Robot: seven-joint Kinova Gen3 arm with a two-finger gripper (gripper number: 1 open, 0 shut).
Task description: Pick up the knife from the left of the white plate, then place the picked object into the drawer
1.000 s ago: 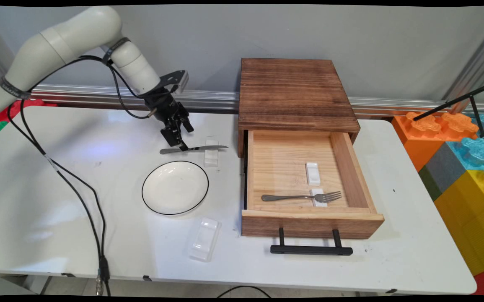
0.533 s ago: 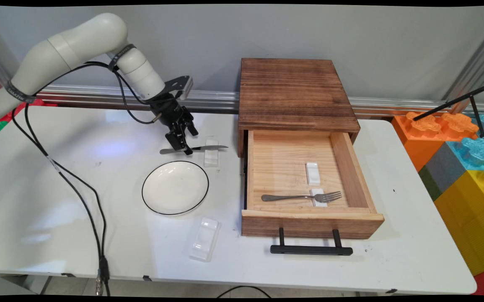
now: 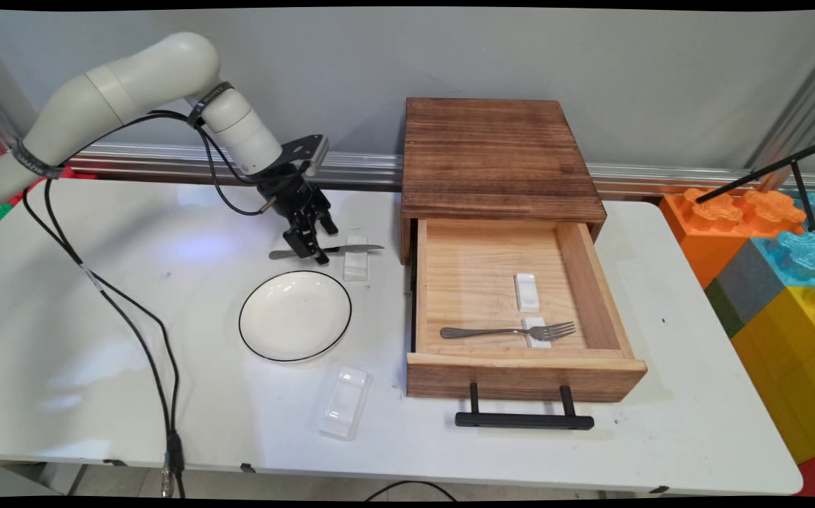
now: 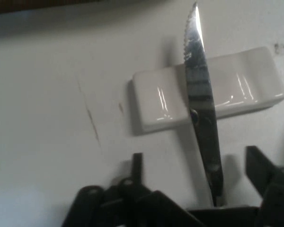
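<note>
Main view: a white tabletop [image 3: 97, 339] seen from above its near side. The arm's black pincer [image 3: 312, 247] is lowered over the handle end of a table knife [image 3: 351, 248] toward the far side of the tabletop. The knife lies level, its blade resting across a small white cutlery rest [image 3: 355, 265]. Just in front of the knife sits a white plate with a thin black rim [image 3: 295, 315]. Nearer the front edge lies a clear plastic tray [image 3: 343, 401]. To the right stands a dark wooden box [image 3: 495, 155] with its light wooden drawer [image 3: 594, 282] pulled open, a black handle [image 3: 524, 420] on its front. Inside the drawer a fork [image 3: 506, 331] lies with its tines on one white rest [image 3: 538, 333]; a second white rest [image 3: 527, 292] sits behind it. Coloured building blocks [image 3: 767, 261] stand past the tabletop's right edge.

Hand view: the serrated knife [image 4: 201, 113] runs up the middle, crossing the white rest [image 4: 156, 104]. The pincer [image 4: 194, 177] stands open, one finger on each side of the knife's handle end, with gaps showing between fingers [image 4: 258, 168] and metal.
</note>
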